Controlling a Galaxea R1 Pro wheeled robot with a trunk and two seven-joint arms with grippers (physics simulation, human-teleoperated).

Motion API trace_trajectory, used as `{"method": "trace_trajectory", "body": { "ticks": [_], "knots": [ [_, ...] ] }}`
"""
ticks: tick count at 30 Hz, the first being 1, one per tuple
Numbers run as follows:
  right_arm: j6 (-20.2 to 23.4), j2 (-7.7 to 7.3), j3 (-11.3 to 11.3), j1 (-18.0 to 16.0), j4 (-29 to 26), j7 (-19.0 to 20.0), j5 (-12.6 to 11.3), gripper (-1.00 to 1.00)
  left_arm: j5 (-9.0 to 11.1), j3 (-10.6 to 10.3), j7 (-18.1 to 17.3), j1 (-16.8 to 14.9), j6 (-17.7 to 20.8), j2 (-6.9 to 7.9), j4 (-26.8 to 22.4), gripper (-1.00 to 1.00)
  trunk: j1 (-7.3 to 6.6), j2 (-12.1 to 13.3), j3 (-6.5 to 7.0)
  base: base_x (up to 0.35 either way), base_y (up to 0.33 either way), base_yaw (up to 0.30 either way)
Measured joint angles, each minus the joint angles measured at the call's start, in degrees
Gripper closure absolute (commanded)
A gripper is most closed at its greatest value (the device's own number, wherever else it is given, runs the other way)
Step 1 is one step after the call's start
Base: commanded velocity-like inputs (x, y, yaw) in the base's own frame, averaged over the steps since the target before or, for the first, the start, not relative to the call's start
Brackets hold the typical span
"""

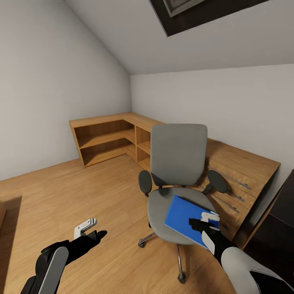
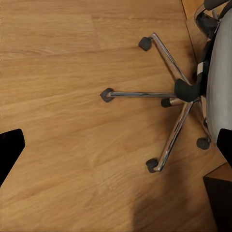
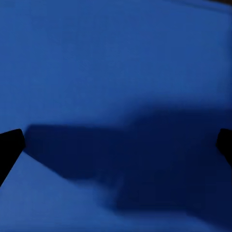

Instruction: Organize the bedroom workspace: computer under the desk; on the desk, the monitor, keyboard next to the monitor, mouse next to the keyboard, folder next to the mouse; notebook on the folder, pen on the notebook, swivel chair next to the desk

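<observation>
One folder (image 1: 184, 216) (blue) on one swivel chair (image 1: 178, 171).

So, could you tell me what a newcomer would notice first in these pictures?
Probably the bright blue folder lying on the seat of the grey swivel chair mid-room, with the right hand poised over the folder's near edge. Behind stands a wooden corner shelf unit.

The swivel chair (image 2: 180, 94) shows its chrome star base on wooden floor (image 2: 72, 72).
</observation>
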Motion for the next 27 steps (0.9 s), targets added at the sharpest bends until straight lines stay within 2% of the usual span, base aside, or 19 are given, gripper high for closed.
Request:
{"method": "trace_trajectory", "body": {
  "ticks": [7,27],
  "knots": [
    [-0.01,0.0,0.01,0.0,0.01,-0.01,-0.02,-1.0,0.01,0.0,0.0,0.0,0.01,0.0,0.06,-1.0,0.0,0.0,0.0,0.0,0.0,0.0],
    [-0.03,0.0,-0.29,0.04,0.48,0.08,-0.25,-1.0,0.01,-0.04,0.0,0.0,0.01,-0.09,0.07,-1.0,-4.38,8.02,3.58,0.0,0.0,0.0]
  ]
}}
